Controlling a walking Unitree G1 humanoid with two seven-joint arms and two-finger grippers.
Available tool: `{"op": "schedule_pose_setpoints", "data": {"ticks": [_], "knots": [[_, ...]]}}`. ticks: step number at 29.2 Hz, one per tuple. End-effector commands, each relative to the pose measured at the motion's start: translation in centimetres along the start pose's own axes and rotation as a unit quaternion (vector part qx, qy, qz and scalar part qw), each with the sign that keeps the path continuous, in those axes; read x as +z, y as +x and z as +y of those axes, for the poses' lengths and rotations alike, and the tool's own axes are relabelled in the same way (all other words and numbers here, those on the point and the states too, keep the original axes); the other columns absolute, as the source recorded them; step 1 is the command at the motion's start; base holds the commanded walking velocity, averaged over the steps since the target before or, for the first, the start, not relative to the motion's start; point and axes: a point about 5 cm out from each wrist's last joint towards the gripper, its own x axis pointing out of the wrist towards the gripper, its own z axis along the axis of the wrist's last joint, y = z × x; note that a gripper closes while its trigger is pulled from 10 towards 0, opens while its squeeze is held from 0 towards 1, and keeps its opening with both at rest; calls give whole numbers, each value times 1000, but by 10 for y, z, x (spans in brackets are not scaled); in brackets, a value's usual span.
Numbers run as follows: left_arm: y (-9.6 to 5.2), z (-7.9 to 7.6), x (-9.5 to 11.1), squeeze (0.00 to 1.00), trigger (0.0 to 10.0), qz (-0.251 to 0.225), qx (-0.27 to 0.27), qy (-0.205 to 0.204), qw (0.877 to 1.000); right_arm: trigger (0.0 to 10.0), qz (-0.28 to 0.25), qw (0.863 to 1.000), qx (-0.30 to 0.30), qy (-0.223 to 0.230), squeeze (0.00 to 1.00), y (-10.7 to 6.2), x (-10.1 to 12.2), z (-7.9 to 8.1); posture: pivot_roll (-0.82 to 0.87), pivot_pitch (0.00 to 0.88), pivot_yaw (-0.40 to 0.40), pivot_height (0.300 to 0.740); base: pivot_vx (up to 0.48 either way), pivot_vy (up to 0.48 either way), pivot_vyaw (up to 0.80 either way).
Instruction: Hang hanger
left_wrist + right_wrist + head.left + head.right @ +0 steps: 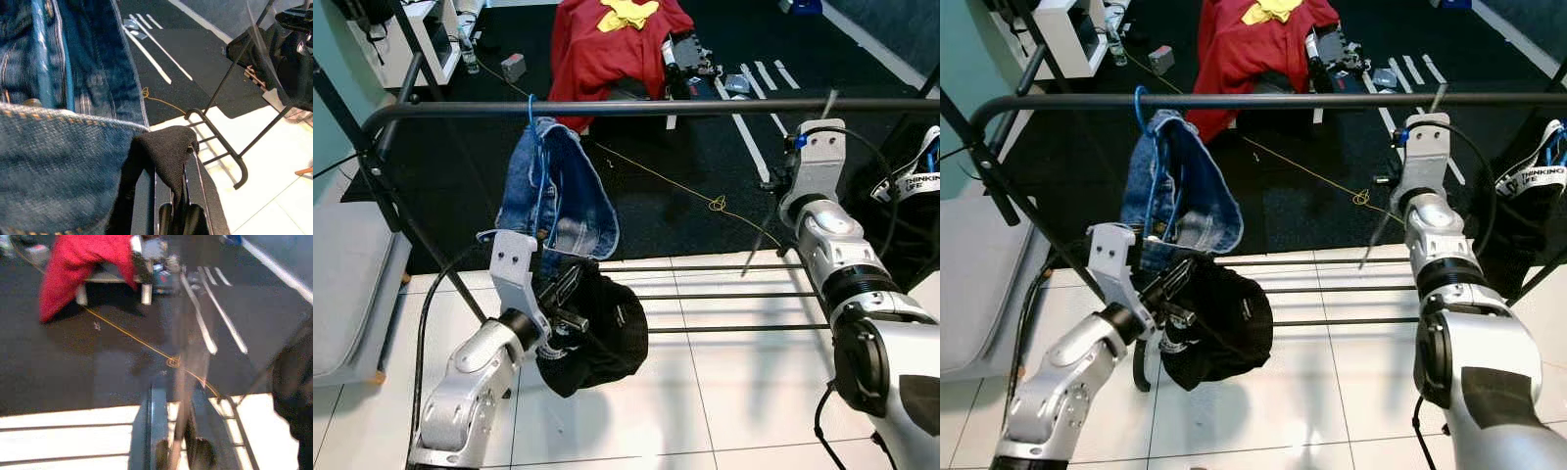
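A black metal rail (636, 107) of a clothes rack runs across the scene. On it hangs a thin blue hanger (532, 116) by its hook, carrying a folded pair of blue denim jeans (554, 196), near the rail's left end. Just below the jeans, the left gripper (570, 294) has its black fingers closed on a black cloth garment (597, 333) — in the left wrist view the cloth (166, 152) is pinched between the two fingers, touching the denim. The right gripper (1408, 132) is raised close under the rail further right and seems to hold a thin grey hanger (1378, 235) slanting down; this view is blurred, so I cannot tell how far its fingers are open. Beyond, a red garment (612, 44) lies over a low piece of furniture on the dark carpet (685, 186)
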Motion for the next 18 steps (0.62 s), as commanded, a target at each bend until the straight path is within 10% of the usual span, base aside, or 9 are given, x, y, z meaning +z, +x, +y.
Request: {"op": "schedule_pose_setpoints", "data": {"ticks": [1, 18], "knots": [[0, -2, 6, 0, 10000, -15, -11, 2, 1000, 0, 4, 1000, -2, 5, 0, 0, -1, -1, 112, 183, 38, 740, 0, 0, 0], [9, 1, -1, 0, 10000, 6, 1, 4, 1000, 0, -54, 998, 25, -4, 0, 0, 9, 12, 78, 131, 52, 740, 0, 0, 0]]}}
